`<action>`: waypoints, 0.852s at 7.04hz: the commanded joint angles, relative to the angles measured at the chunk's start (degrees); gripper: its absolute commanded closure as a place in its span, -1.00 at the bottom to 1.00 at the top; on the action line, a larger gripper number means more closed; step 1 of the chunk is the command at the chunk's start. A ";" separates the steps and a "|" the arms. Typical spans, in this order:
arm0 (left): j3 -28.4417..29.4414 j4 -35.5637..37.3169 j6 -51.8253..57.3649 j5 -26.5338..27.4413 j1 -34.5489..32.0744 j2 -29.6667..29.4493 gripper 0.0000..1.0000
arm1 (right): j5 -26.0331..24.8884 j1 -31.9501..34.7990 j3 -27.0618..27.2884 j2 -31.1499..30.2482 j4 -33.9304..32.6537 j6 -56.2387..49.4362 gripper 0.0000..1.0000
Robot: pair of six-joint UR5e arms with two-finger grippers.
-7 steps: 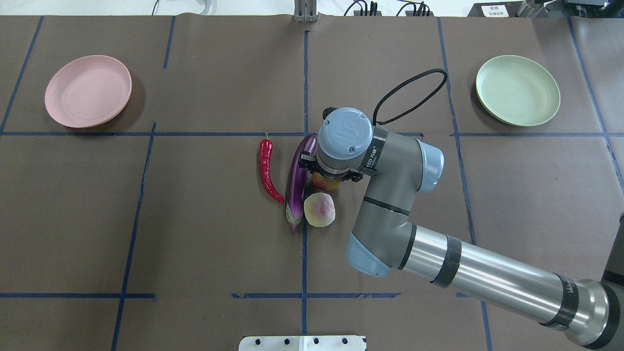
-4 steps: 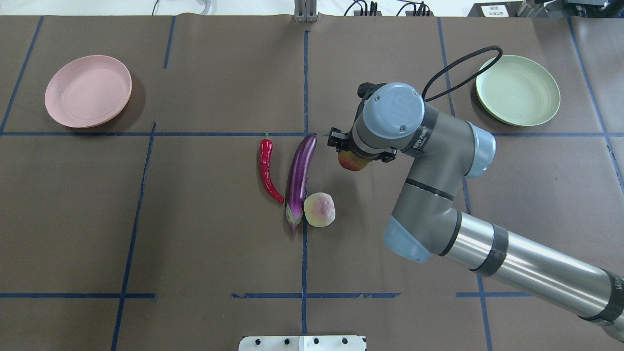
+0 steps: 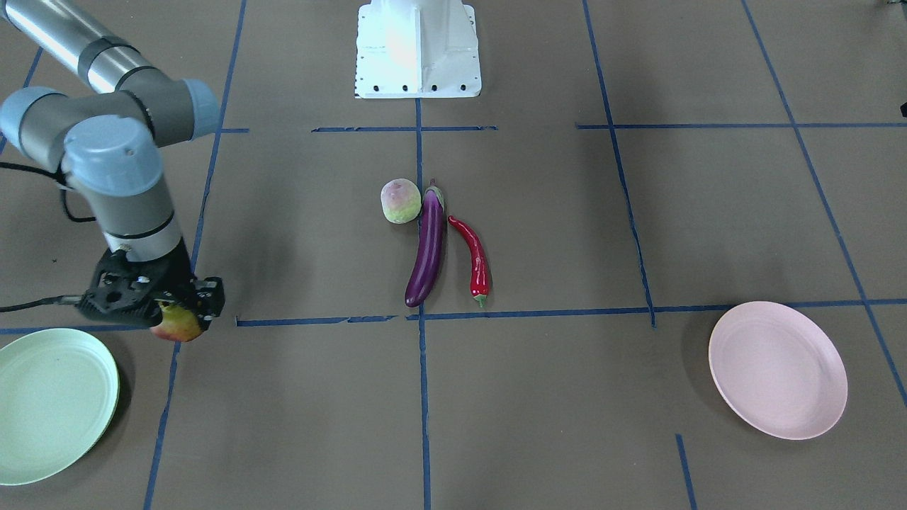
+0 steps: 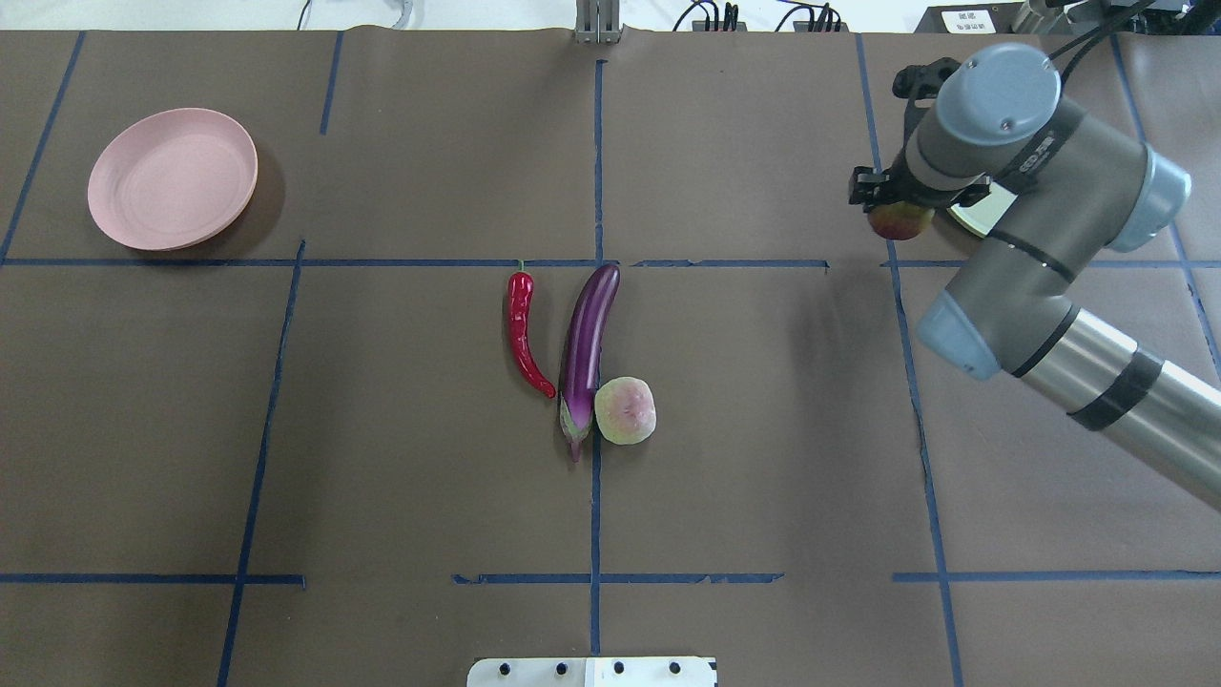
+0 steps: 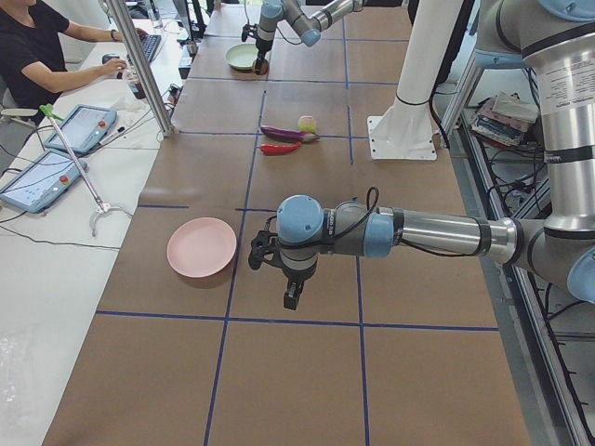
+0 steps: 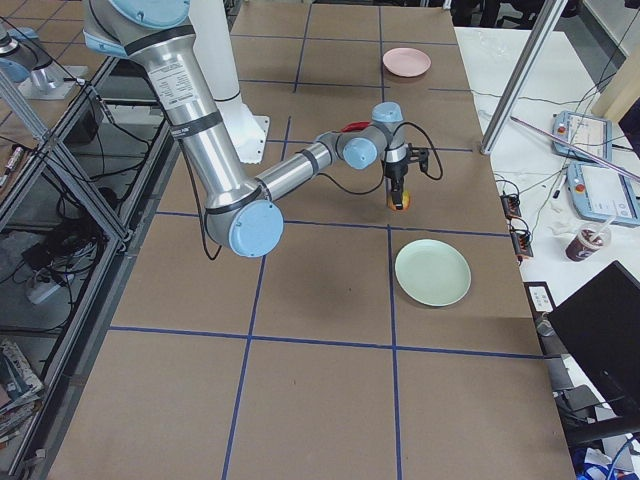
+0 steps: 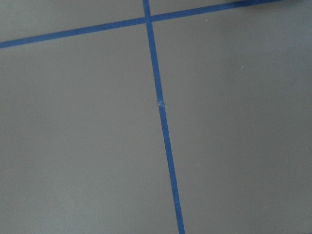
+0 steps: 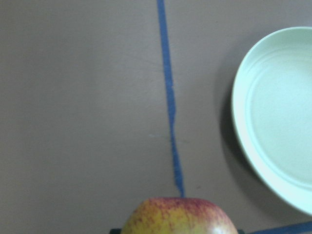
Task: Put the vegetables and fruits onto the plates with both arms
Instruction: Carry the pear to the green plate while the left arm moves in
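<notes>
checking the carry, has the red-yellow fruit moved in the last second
Yes. In the overhead view the red-yellow fruit, held in the right tool, went from beside the eggplant rightward, almost to the green plate.

the table (image 4: 382, 429) is brown with blue tape lines (image 4: 594, 515) on it. beside it stands a long white desk (image 5: 56, 269) with two tablets (image 5: 82, 125). a person (image 5: 33, 42) sits there.
</notes>
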 commanded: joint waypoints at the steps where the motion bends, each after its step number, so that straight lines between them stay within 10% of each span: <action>1: 0.08 -5.15 -8.47 -3.66 6.99 -2.39 -1.00 | 5.07 9.67 -10.71 -0.33 5.04 -12.13 1.00; 4: 0.16 -10.02 -35.87 -2.18 20.59 -18.60 -1.00 | 5.71 12.51 -19.98 0.03 11.23 -12.95 0.95; 5: 0.69 -10.10 -41.94 0.79 25.27 -22.48 -1.00 | 5.62 12.51 -20.25 -0.84 11.23 -12.96 0.63; 6: 1.47 -9.76 -48.88 5.52 31.32 -28.09 -1.00 | 5.88 12.51 -20.34 -1.11 11.32 -12.96 -0.38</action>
